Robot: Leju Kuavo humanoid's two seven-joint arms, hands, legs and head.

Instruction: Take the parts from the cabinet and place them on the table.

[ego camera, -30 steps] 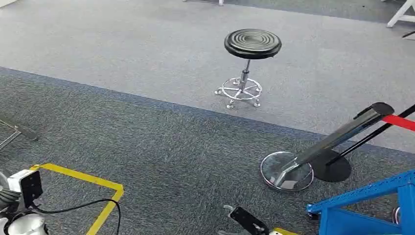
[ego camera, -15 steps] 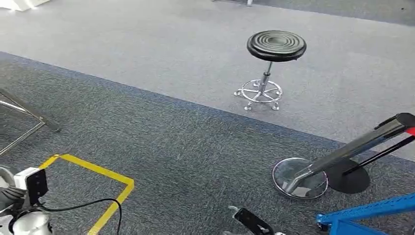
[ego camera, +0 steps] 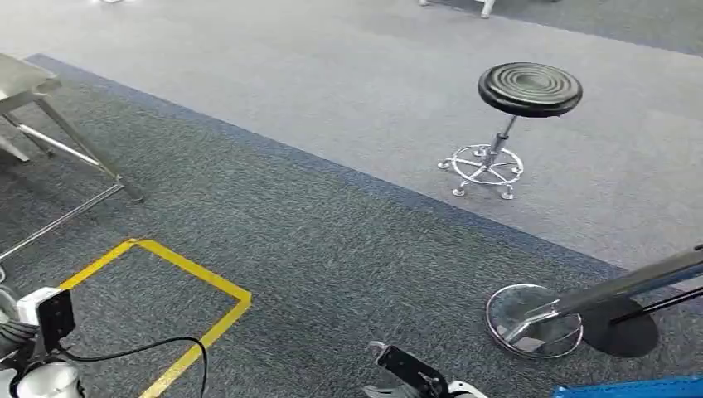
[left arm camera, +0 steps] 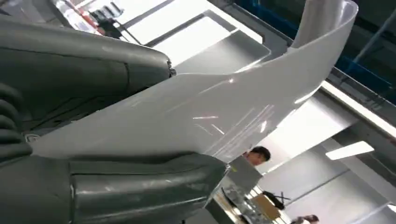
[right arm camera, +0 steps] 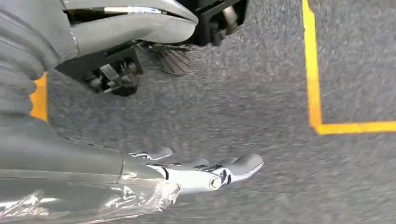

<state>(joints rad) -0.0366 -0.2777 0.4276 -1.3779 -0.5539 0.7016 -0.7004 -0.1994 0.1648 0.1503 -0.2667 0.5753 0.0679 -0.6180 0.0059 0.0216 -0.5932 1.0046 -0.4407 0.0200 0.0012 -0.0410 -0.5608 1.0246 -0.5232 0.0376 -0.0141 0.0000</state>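
In the left wrist view my left hand [left arm camera: 88,140] grips a glossy white curved part [left arm camera: 215,112] between its thick grey thumb and the darker fingers. In the head view my left forearm [ego camera: 37,348] sits at the lower left. My right hand [ego camera: 408,377] shows at the bottom edge. In the right wrist view my right hand [right arm camera: 196,170] hangs over the grey carpet with its fingers stretched out and nothing in them. A steel table [ego camera: 25,83] stands at the upper left. A corner of the blue cabinet frame [ego camera: 630,388] lies at the lower right.
A black round stool [ego camera: 529,89] on a chrome base stands ahead to the right. A leaning barrier post [ego camera: 613,286] with a chrome disc base [ego camera: 535,319] is near the blue frame. Yellow floor tape [ego camera: 191,282] and a black cable [ego camera: 141,348] lie at the lower left. A person [left arm camera: 257,154] is far off.
The camera has turned left, so the whole scene has shifted right. The steel table has come into view at the upper left and the blue frame has almost left the picture.
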